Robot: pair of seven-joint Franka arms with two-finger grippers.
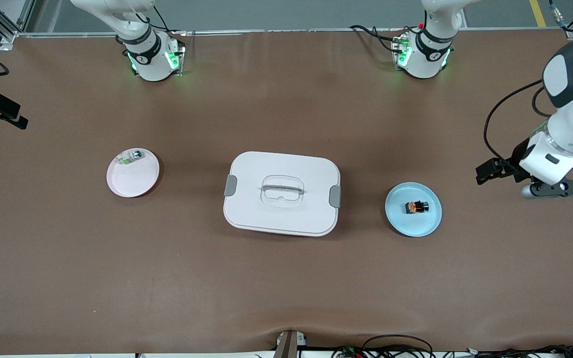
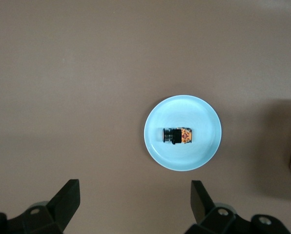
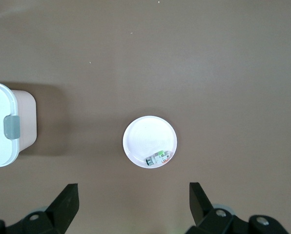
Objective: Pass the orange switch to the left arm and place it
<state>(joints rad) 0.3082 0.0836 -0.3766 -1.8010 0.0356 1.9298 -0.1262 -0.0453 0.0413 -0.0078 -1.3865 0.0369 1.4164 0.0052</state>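
Lying on its side on the blue plate point(image 1: 400, 221), the orange switch point(image 1: 416, 207), toward the left arm's end of the tabletop point(image 1: 286, 278). Seen clearly in the left wrist view too: black body, orange cap, resting near the plate's middle. Beside the plate, toward the middle of the tabletop, the box point(image 1: 281, 193), white with its lid on and grey clips at two sides. Past the box, toward the right arm's end, a pink plate point(image 1: 137, 184) carrying a small green-and-silver part point(image 1: 132, 156) near its rim.

Hanging high over the bare tabletop just off the blue plate, the left pincer point(image 2: 135, 202), released, jaws spread wide, touching nothing. Likewise high and released, the right pincer point(image 3: 133, 204), looking down on the pink plate, at the left edge of the front camera's sight, waiting.

The switch likely already placed on the blue plate, the left arm drawing away. Best done by keeping the left pincer clear of the switch, since a small round part could roll or skid on the smooth plate.

Counted: one orange switch, one green-and-silver part, two plates, one box, two arms, two pincers.
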